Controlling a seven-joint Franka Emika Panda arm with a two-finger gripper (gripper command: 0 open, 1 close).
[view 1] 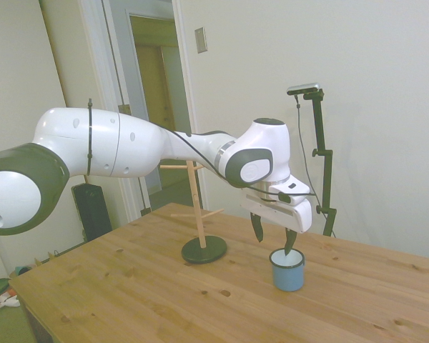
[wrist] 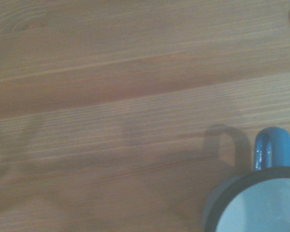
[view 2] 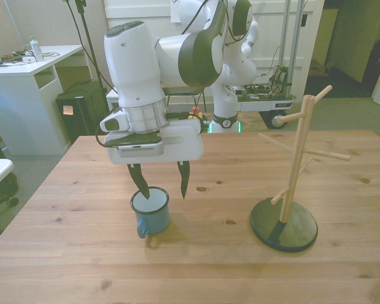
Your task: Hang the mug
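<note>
The mug [view 2: 152, 215], light blue with a white inside and a dark rim, stands upright on the wooden table [view 2: 342, 266], its handle [view 2: 141, 230] turned toward the table's near edge in the front view. My gripper [view 2: 163, 193] hangs open right over it. One fingertip [view 2: 142, 190] dips just inside the rim, while the other hangs outside the mug's wall on the front view's right. In the side view the gripper [view 1: 274, 241] sits just above the mug [view 1: 287, 271]. The wrist view catches the mug's rim [wrist: 232, 193] and handle [wrist: 272, 147].
A wooden mug rack [view 2: 295, 158] with angled pegs stands on a dark round base [view 2: 284, 225] to the front view's right of the mug, and shows in the side view as the rack [view 1: 196, 204]. A white desk [view 2: 25, 63] and a second robot [view 2: 231, 69] stand beyond the table.
</note>
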